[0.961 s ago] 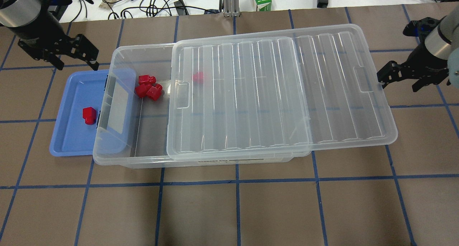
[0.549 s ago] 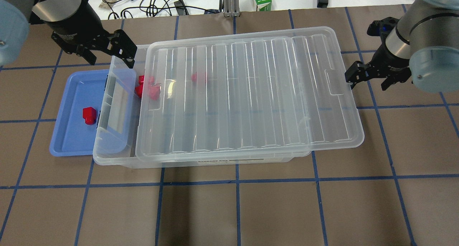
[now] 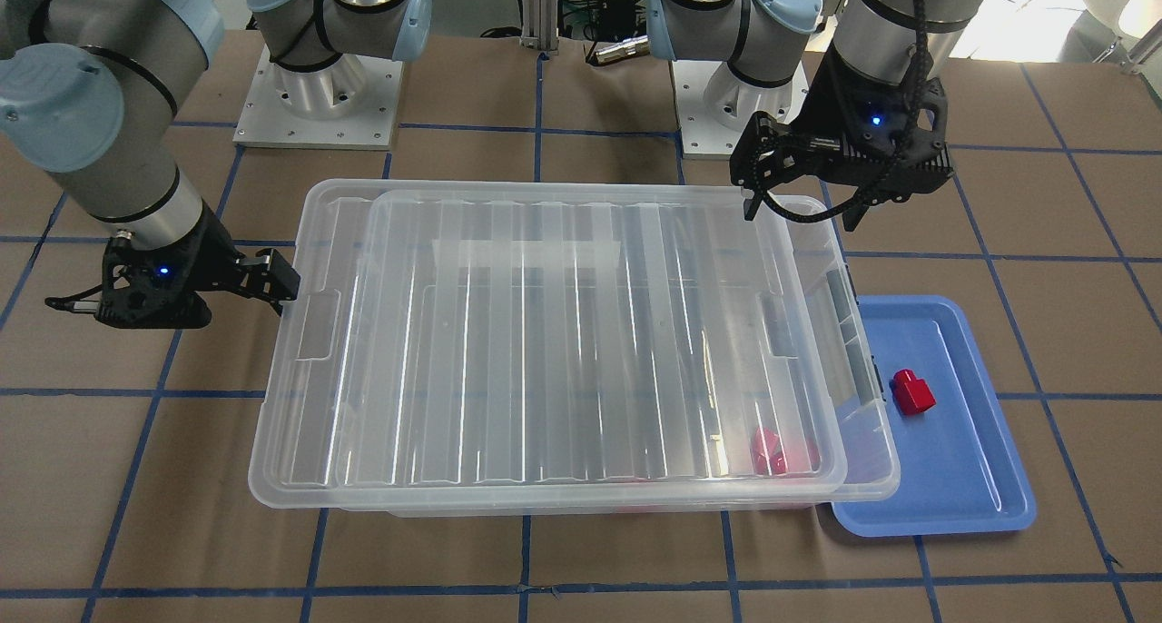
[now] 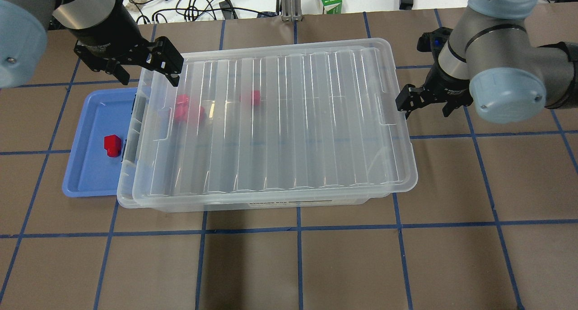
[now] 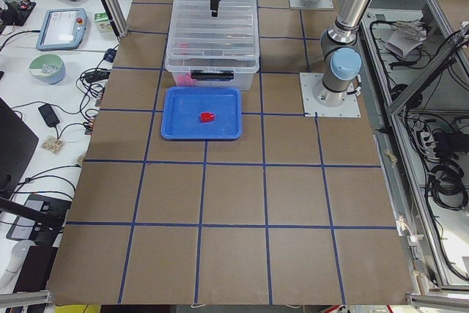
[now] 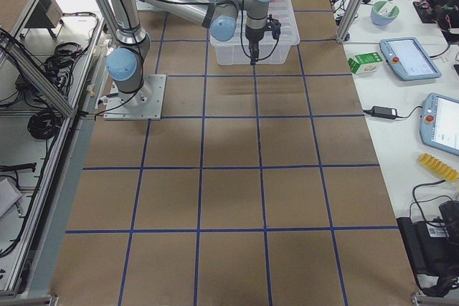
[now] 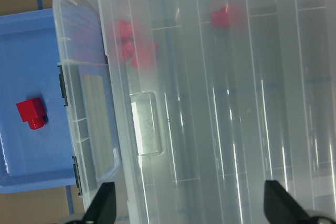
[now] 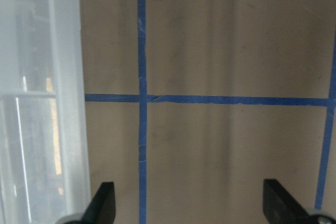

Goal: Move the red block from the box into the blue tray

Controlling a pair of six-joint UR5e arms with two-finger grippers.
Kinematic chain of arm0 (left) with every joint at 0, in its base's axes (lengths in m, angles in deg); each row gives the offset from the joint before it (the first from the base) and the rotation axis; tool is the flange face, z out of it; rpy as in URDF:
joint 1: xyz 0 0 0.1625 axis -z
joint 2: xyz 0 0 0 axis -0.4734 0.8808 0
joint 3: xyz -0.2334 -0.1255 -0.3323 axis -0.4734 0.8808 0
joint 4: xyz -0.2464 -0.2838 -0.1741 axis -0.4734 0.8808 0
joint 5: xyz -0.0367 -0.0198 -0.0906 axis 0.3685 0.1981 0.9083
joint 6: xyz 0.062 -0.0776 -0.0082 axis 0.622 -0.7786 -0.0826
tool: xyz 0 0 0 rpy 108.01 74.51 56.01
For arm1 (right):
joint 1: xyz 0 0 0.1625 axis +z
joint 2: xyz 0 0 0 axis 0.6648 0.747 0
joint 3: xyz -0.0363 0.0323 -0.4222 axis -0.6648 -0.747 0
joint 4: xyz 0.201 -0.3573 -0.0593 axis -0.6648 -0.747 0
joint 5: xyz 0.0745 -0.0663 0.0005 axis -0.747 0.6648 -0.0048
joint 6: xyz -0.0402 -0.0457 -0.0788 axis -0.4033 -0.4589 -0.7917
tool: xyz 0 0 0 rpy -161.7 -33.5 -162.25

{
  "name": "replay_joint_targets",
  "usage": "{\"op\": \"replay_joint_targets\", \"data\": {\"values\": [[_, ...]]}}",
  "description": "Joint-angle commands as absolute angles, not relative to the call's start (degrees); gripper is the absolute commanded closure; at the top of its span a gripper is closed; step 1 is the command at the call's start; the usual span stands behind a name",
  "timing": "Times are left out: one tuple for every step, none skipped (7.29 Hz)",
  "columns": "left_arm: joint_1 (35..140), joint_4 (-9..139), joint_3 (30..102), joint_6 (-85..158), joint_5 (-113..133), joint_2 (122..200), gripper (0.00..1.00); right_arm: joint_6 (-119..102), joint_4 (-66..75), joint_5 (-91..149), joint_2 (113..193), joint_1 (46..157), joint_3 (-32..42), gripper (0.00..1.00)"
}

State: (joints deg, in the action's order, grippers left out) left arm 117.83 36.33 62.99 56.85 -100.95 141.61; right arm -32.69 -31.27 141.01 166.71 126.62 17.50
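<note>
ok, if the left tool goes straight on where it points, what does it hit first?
Probably the clear lid of the box: the left tool points down over the lid's end by the blue tray. Gap above it is unclear.

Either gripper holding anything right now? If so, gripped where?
Nothing is held. The left gripper hangs open over the ribbed clear plastic lid; the right gripper is open beside the lid's end, only table between its fingers.
</note>
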Motion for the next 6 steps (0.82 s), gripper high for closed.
{"op": "replay_joint_targets", "data": {"values": [[117.7, 36.5, 62.6, 56.8, -101.0, 141.3, 0.00, -30.0, -31.4, 141.1, 166.8, 130.0, 16.6, 0.00], [117.6, 36.5, 62.7, 56.9, -100.4, 141.3, 0.00, -30.5, -31.3, 141.3, 166.5, 130.0, 14.8, 0.00], [117.6, 36.5, 62.9, 57.0, -100.3, 141.8, 0.00, -30.2, -30.8, 141.6, 167.5, 130.0, 12.9, 0.00], [117.4, 36.5, 62.6, 57.0, -100.5, 141.3, 0.00, -29.7, -27.2, 141.6, 170.1, 130.1, 10.1, 0.00], [117.5, 36.5, 62.6, 57.0, -100.5, 141.3, 0.00, -28.7, -21.3, 141.5, 173.1, 130.3, 7.2, 0.00], [117.3, 36.5, 62.5, 57.0, -100.3, 141.3, 0.00, -26.4, -16.9, 141.5, 175.2, 131.0, 4.9, 0.00]]}}
